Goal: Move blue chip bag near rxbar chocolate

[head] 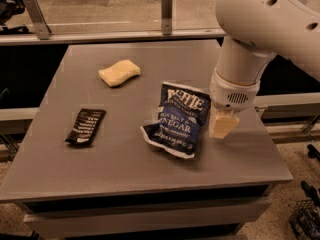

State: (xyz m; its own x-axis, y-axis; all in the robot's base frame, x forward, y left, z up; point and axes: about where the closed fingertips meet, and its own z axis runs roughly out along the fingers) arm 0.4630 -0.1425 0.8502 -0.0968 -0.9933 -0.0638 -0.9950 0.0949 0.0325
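Observation:
The blue chip bag (180, 119) lies flat on the grey table (125, 164), right of centre, white lettering up. The rxbar chocolate (85, 126), a small black-brown bar, lies to the left of the bag with a wide gap between them. My gripper (221, 125) hangs from the white arm just right of the bag's right edge, low over the table, its pale fingers pointing down. It holds nothing that I can see.
A pale yellow sponge (119, 72) lies at the back of the table, left of the bag. A metal rail (115, 35) runs behind the table. The table's right edge is close to the gripper.

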